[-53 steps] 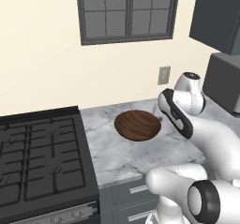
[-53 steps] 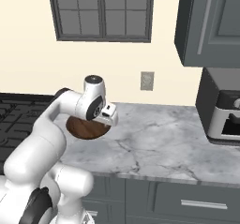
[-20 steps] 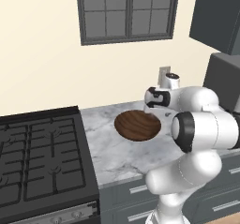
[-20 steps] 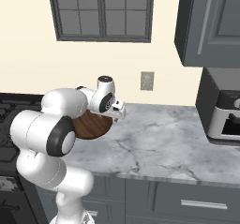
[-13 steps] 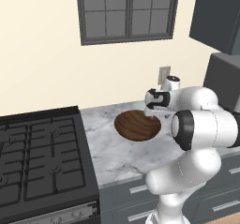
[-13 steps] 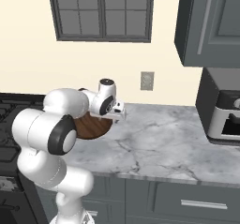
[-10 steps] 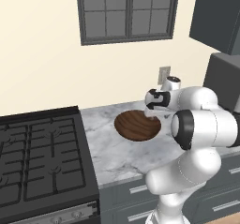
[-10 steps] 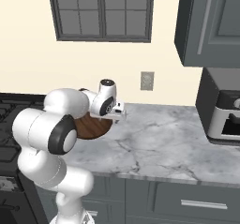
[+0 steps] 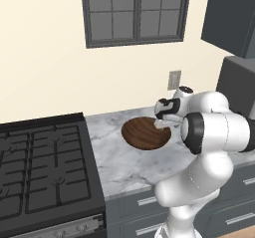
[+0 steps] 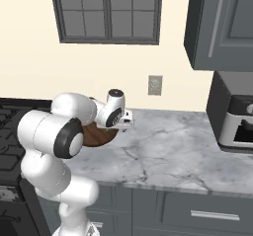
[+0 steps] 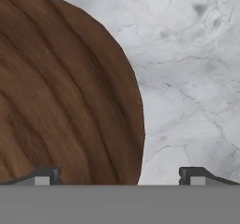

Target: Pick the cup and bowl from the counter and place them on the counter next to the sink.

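bowl (image 11: 65, 92) — rim between open end effector (image 11: 119, 174) fingertips

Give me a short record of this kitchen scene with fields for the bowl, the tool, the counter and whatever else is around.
bowl: dark wood-grain bowl, upright on the counter, right of the stove
tool: tool open, above the bowl's right edge; one fingertip over the wood, the other over marble; nothing held
counter: grey-white veined marble counter over dark cabinets
stove: black gas stove at the counter's left end
wall: window above, outlet behind the counter
appliance: dark appliance at the counter's right end
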